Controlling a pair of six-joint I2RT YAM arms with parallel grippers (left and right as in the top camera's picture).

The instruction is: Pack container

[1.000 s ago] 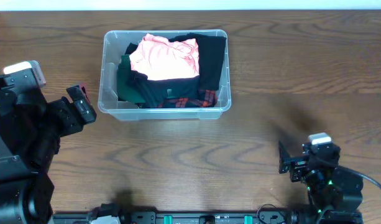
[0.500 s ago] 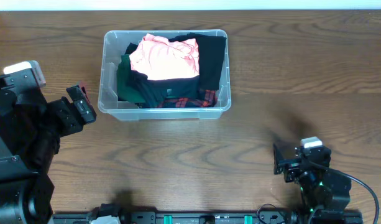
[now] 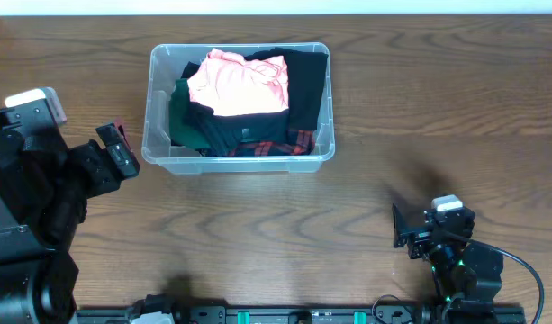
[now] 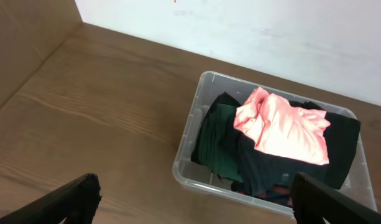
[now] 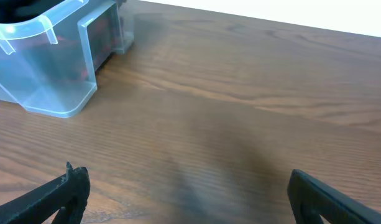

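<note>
The container [image 3: 158, 144] is a clear plastic tub at the table's far middle-left. It holds a pink garment [image 3: 239, 83] on top of green, black and red-plaid clothes. It also shows in the left wrist view [image 4: 187, 155] and at the left edge of the right wrist view [image 5: 53, 93]. My left gripper [image 3: 118, 153] is open and empty just left of the tub; its fingertips [image 4: 190, 202] frame the tub's near-left corner. My right gripper [image 3: 403, 227] is open and empty near the front right, low over bare wood [image 5: 187, 196].
The wooden table [image 3: 420, 108] stretches to the right of the tub. A white wall [image 4: 271, 31] lies behind the table. The arm bases sit along the front edge.
My right arm has come down a little and shifted left. The left arm and the tub have not moved.
</note>
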